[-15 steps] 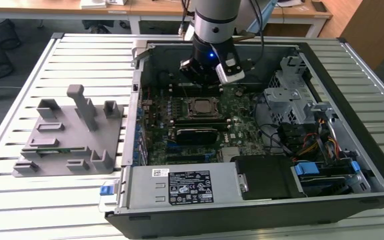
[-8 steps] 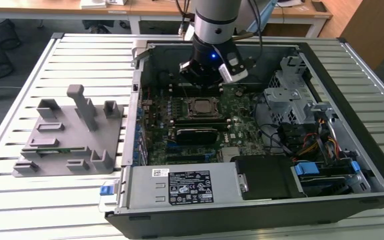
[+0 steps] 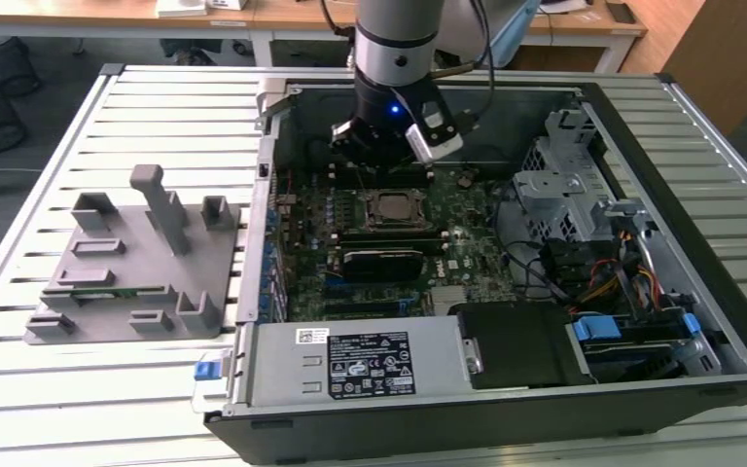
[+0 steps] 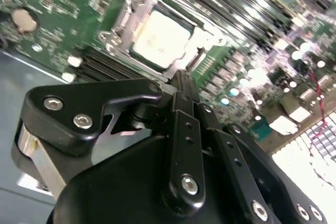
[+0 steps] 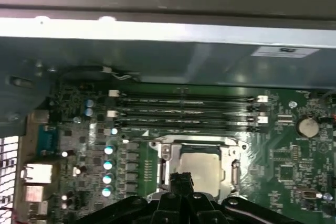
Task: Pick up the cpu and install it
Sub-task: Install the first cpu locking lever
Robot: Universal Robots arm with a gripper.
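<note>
One cpu [image 4: 157, 39] seemingly seated.

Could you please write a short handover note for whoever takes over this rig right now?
Claw: hanging over the motherboard inside the open computer case, close to the socket; it is shut, and nothing can be seen in it.
Cpu: lying in the socket frame, silvery top facing up, seen in both wrist views.
Grey fixture block: on the slatted table at the exterior view's left.
Done: cpu appears placed in the socket.
Left: seating and latching cannot be confirmed.
</note>
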